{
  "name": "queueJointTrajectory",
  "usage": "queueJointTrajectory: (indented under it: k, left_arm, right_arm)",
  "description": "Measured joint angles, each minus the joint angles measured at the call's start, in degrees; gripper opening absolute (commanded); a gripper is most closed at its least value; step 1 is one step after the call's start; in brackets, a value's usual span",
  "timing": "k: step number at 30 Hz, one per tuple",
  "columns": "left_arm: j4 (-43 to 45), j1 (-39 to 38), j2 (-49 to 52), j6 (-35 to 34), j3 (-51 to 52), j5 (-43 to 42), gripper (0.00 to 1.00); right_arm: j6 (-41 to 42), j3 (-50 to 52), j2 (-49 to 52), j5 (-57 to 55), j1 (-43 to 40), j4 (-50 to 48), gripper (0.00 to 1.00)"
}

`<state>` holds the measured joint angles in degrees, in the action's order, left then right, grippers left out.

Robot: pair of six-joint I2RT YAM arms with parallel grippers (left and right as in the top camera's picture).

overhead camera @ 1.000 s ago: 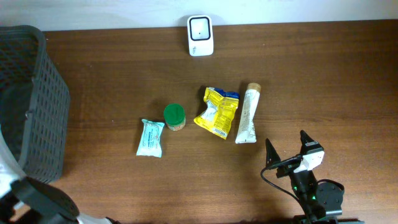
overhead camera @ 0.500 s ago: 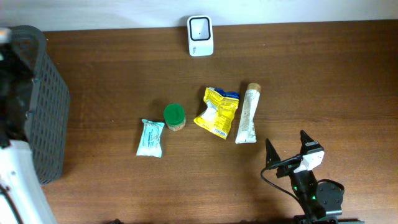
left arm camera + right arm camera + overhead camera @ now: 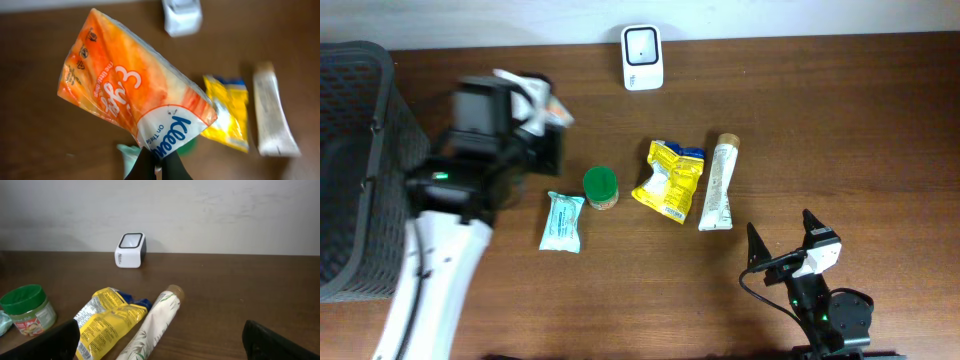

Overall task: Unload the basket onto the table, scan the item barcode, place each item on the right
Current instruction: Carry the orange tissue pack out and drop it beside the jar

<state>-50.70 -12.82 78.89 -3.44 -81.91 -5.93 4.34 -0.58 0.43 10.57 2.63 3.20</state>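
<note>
Aloft, left end effector (image 3: 157,161) pinches tissue pack (image 3: 125,95).

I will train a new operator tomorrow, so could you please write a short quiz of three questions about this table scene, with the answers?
1. Which item lies between the green-lidded jar and the tube?
2. True or false: the right hand is shut on the tube.
3. The left hand holds: A) the green-lidded jar, B) the orange tissue pack, C) the tube.

Key:
1. The yellow pouch.
2. False. It is open and holds nothing.
3. B.
</note>
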Motion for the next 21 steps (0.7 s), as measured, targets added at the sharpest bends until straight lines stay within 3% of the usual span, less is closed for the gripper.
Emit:
queueJointTrajectory:
  k: [6, 11, 17, 21]
  left_arm:
    - [5.11, -11.91, 3.96, -2.23, 9.94, -0.02, 0.00]
    - [8.11, -17.51, 9.70, -2.69, 11.54, -0.09, 0.00]
    - [15.96, -20.72, 18.27, -2.14, 11.67, 0.70, 0.00]
    - [19.71, -20.76, 21.33, -0.94, 11.69, 6.36, 0.00]
  right_arm:
    - [0.04, 0.00, 0.00, 0.00, 0.00, 0.00, 0.98]
    - [0.04, 0.00, 0.00, 0.00, 0.00, 0.00, 0.98]
    - [0.04, 0.00, 0.00, 0.00, 0.00, 0.00, 0.98]
    - [0.00, 0.00, 0.00, 0.00, 0.00, 0.00, 0.98]
